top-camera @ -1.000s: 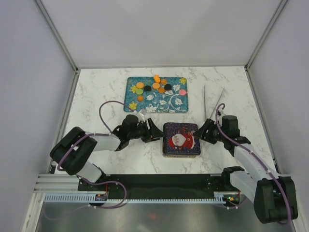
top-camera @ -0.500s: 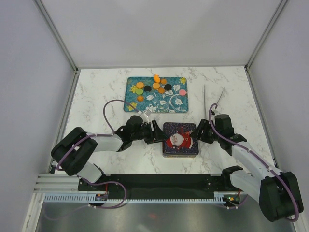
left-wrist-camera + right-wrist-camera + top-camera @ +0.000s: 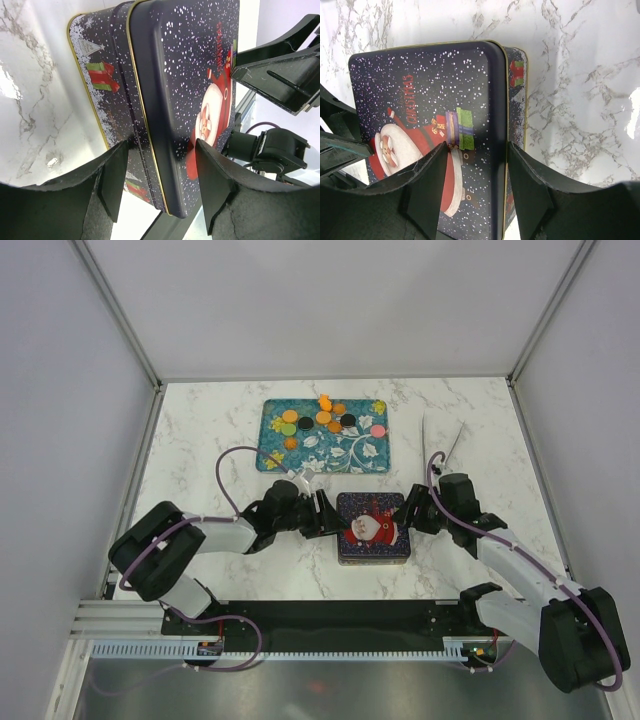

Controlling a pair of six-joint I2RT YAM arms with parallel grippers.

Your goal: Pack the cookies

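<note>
Nearer now, left claw (image 3: 328, 518) and right claw (image 3: 405, 512) straddle tin (image 3: 372, 552); cookies (image 3: 320, 418) on tray (image 3: 352, 456).

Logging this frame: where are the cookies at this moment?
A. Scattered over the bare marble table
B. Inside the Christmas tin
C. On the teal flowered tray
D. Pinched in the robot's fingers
C: the cookies lie clustered on the teal tray at the far side of the table, while the Christmas tin sits nearer the arms with its lid on.
</note>
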